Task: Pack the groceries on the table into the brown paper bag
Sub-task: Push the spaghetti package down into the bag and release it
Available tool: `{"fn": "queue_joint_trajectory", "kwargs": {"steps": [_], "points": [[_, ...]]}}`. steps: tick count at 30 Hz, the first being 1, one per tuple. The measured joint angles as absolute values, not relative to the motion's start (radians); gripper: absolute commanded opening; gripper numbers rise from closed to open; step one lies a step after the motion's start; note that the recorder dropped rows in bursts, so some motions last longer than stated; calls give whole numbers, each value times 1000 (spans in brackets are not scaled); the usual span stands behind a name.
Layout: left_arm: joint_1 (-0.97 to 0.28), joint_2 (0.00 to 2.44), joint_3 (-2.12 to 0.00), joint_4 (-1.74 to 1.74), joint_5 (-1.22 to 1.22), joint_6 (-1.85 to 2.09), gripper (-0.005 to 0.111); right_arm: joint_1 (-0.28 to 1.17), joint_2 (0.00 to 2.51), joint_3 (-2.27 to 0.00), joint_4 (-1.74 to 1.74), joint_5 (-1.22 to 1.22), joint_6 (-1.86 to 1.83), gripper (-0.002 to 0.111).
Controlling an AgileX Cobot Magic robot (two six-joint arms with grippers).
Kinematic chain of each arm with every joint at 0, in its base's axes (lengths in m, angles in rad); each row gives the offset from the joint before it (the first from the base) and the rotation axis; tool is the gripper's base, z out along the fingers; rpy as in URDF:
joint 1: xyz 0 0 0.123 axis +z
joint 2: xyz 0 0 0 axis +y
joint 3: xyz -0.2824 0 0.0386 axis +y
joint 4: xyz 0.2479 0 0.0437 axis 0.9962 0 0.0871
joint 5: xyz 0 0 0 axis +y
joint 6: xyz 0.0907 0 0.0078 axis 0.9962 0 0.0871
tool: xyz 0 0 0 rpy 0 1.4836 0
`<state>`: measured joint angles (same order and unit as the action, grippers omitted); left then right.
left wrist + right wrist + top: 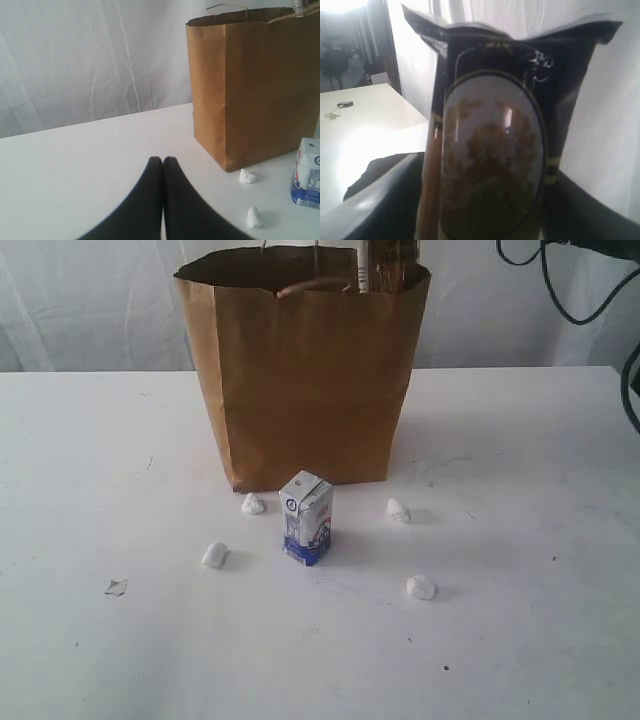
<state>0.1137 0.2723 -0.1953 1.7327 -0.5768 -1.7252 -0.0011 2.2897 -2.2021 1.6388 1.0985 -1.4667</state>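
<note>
The brown paper bag (310, 380) stands upright at the back middle of the white table (520, 640), with the long spaghetti pack (378, 265) poking out of its top. In front of it stands the small white-blue carton (306, 518); the left wrist view shows both carton (307, 172) and bag (255, 90). My left gripper (163, 161) is shut on nothing, well above bare table left of the bag. My right gripper (485, 200) is part open at the brown-orange windowed pouch (495, 140), which fills its view. Neither gripper shows in the exterior view. Jar, can and bottle are out of view.
Several small white crumpled lumps lie around the carton, such as one lump (253, 504) by the bag's base and another lump (421, 587) nearer the front. A small grey scrap (116, 587) lies at the left. Black cables (570, 280) hang at the top right.
</note>
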Motion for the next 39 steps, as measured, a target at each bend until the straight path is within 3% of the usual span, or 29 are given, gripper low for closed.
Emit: {"fn": "queue_joint_trajectory", "kwargs": {"steps": [9,39], "points": [[114,272,-195,1733,-577,-1725,0,38,2290,-2202,1578,969,-1467,54],[114,272,-195,1733,-577,-1725,0,49,2295,-2202,1408,1149,-1413,54]]}}
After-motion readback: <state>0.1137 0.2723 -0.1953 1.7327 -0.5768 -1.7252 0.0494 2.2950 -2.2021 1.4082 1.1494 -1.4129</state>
